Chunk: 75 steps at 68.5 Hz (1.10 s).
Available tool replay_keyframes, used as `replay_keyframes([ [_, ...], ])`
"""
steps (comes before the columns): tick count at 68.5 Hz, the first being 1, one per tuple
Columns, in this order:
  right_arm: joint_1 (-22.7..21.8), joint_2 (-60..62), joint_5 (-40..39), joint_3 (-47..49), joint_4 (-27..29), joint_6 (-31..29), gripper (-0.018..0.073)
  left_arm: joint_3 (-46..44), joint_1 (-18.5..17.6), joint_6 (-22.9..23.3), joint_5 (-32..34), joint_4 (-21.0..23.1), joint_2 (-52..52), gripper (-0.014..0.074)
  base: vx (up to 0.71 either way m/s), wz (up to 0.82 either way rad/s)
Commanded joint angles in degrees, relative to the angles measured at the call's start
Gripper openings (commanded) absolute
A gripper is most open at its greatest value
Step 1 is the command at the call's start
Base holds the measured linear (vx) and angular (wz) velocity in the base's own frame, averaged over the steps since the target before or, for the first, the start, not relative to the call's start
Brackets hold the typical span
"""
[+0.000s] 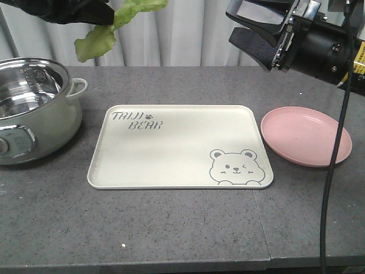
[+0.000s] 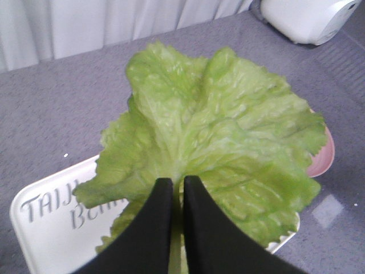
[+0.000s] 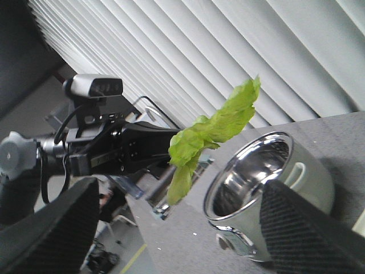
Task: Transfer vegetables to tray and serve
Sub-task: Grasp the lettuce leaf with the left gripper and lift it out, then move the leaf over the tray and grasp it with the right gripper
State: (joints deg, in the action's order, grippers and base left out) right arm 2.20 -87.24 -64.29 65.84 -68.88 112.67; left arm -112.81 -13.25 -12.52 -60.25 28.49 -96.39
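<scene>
**Aloft: lettuce leaf pinched over the tray**

Up in the air, the ruffled green lettuce leaf hangs from the left pincer, whose two dark fingers are closed narrowly on its pale rib end. In the left wrist view the cream tray with the bear drawing lies beneath the leaf; the tray itself rests flat on the grey surface with nothing on it. A pink plate sits just beside the tray's right edge, and a steel-lined pot stands to its left. The right pincer hovers above the plate, jaws spread wide and holding nothing.
</scene>
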Motion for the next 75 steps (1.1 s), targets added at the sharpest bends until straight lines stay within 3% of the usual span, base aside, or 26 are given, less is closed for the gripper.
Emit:
replay_keyframes([
  [1,0.0,0.6,-3.8,1.9,6.5,0.1,0.0552,-1.1,-2.0,-0.2,5.1,2.3,2.4,-0.0007,0.0,0.0],
  [19,1.1,-1.2,-3.7,1.9,9.8,-0.1,0.0552,-1.1,-6.2,-0.2,5.4,2.3,-0.9,-0.0007,0.0,0.0],
  [38,2.5,-1.2,4.8,1.9,9.4,1.3,0.0552,-1.1,-10.0,-0.2,7.8,0.9,-2.7,-0.0007,0.0,0.0],
  [53,2.5,-1.2,6.8,1.7,6.7,3.4,0.0552,-1.1,-10.0,-0.2,8.2,0.9,-2.7,-0.0007,0.0,0.0],
  [75,2.5,-2.8,6.1,1.7,7.3,4.5,0.0552,-1.1,-10.0,-0.2,8.2,0.9,-2.7,-0.0007,0.0,0.0],
])
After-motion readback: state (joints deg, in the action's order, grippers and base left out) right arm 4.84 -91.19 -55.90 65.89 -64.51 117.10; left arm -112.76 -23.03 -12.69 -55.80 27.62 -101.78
